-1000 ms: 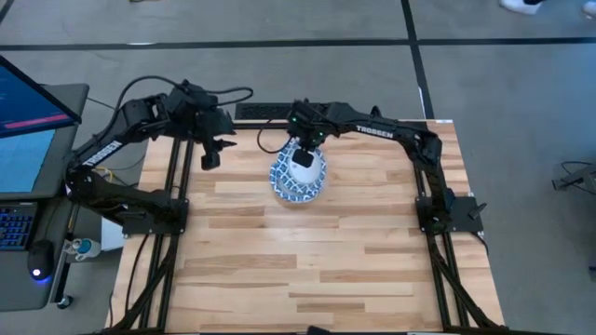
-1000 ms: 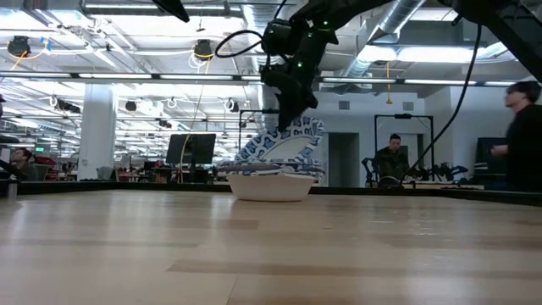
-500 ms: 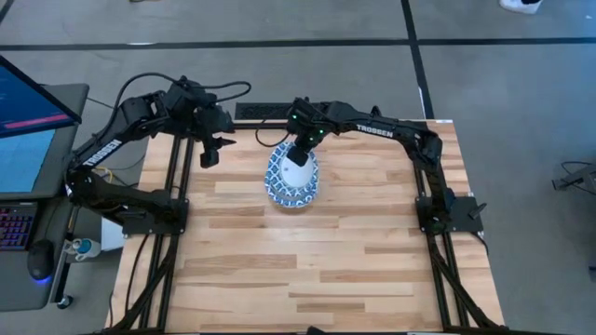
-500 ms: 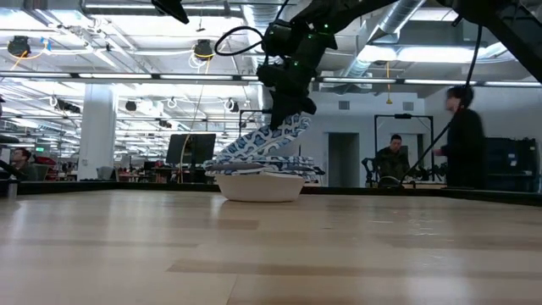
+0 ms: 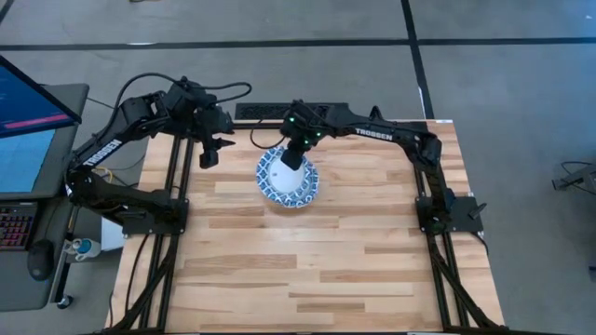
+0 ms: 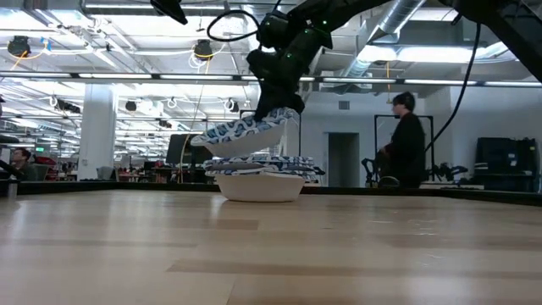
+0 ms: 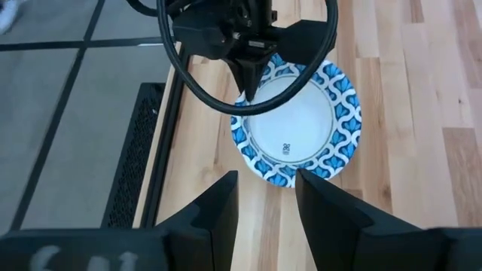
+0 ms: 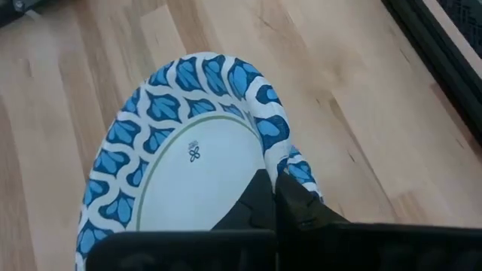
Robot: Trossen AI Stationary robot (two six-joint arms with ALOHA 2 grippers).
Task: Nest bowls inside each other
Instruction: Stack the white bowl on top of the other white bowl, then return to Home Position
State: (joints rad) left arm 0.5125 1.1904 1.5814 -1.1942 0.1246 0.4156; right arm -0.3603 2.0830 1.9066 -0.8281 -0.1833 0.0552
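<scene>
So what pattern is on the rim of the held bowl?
Blue-and-white leaf-like pattern round the white-centred paper bowl; clearest in the right wrist view.

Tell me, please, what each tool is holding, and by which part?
The right tool pinches one bowl by its patterned rim; the left tool holds nothing.

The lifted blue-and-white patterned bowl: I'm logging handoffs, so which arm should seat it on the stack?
Right. The right gripper already pinches the lifted blue-and-white patterned bowl by its rim, tilted just above the stack of bowls. The left gripper hangs open, apart near the table's edge.
</scene>
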